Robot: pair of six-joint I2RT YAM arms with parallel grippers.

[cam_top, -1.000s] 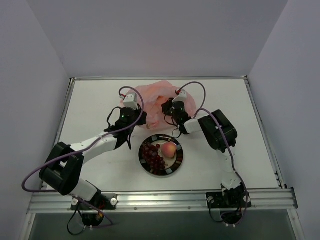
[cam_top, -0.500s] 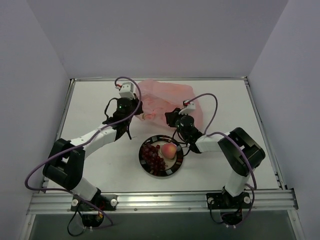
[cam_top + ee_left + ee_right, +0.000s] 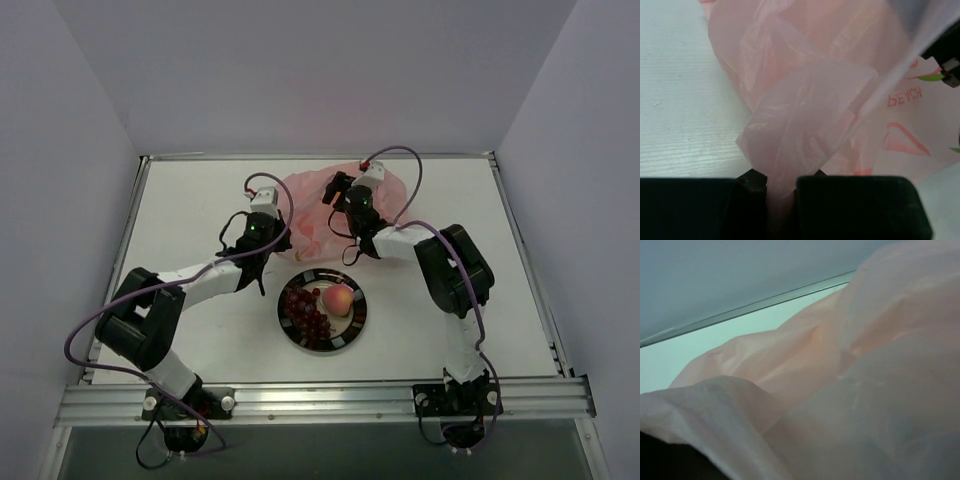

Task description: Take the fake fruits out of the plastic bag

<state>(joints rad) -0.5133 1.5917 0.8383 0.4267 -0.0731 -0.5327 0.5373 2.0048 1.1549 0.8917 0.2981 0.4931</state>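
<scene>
The pink plastic bag (image 3: 335, 205) lies crumpled at the back of the table, and it fills the right wrist view (image 3: 865, 390). My left gripper (image 3: 285, 238) is shut on a gathered fold of the bag (image 3: 805, 115) at its left edge, the film pinched between the fingers (image 3: 782, 177). My right gripper (image 3: 335, 188) hovers over the top of the bag; its fingers are hidden by film. Two fake fruits rest in the round dish (image 3: 358, 325): the dark grape bunch (image 3: 305, 312) and the peach (image 3: 338, 298). The mango is out of view.
The dish sits in front of the bag, between the two arms. The table's back rail (image 3: 765, 304) runs close behind the bag. Bare white tabletop (image 3: 680, 100) lies to the left of the bag.
My right gripper swung from beside the dish back up onto the bag. The bag has bunched narrower. My left gripper keeps its pinch and sank slightly.
</scene>
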